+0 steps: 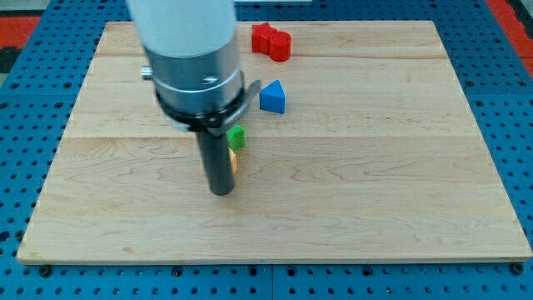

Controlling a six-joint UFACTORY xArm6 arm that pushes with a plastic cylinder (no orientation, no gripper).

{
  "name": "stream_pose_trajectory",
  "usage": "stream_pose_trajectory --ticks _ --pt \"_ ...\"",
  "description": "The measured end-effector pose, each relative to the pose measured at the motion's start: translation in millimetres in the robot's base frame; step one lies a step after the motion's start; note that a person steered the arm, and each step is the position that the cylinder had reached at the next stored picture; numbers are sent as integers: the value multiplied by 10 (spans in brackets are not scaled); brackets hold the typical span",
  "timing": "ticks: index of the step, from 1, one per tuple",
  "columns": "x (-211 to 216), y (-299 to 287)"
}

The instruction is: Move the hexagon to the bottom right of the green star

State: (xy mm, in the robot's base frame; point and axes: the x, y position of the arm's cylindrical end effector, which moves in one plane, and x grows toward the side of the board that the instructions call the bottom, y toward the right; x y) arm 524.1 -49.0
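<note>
The end effector is a plain dark cylindrical rod with a matte finish, hung from a banded metal collar under a white arm housing; it has no grasping parts, so it neither holds nor releases anything. Its lower end, my tip, rests on the counter.

Taking the rod as the landmark: a small yellow block sits touching or just beside the rod's right flank, slightly above the tip. Only a thin sliver shows, so its shape cannot be made out; whether this is the task's hexagon cannot be confirmed. Directly above it, also against the rod's right side, is a green block, partly hidden by the collar; its visible part has angular edges but the star outline cannot be verified. The yellow piece lies immediately below the green one, touching it.

Further up and right of the rod, well apart, stands a blue triangular block with smooth painted faces. Beyond it, near the counter's top edge, is a glossy red block of irregular lobed outline.

The counter is a pale wooden board of jointed planks with visible grain, lying on a blue perforated base. No brand, label or writing is legible anywhere.
</note>
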Motion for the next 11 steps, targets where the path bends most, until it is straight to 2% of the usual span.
stream_pose_trajectory --ticks 1,2,3,4,8,9,10,11 --pt "-33 286" --pt "476 -525" --pt "345 -615" --pt "35 -355" --pt "-214 786" --pt "-410 980" --pt "-776 997" --pt "-906 536"
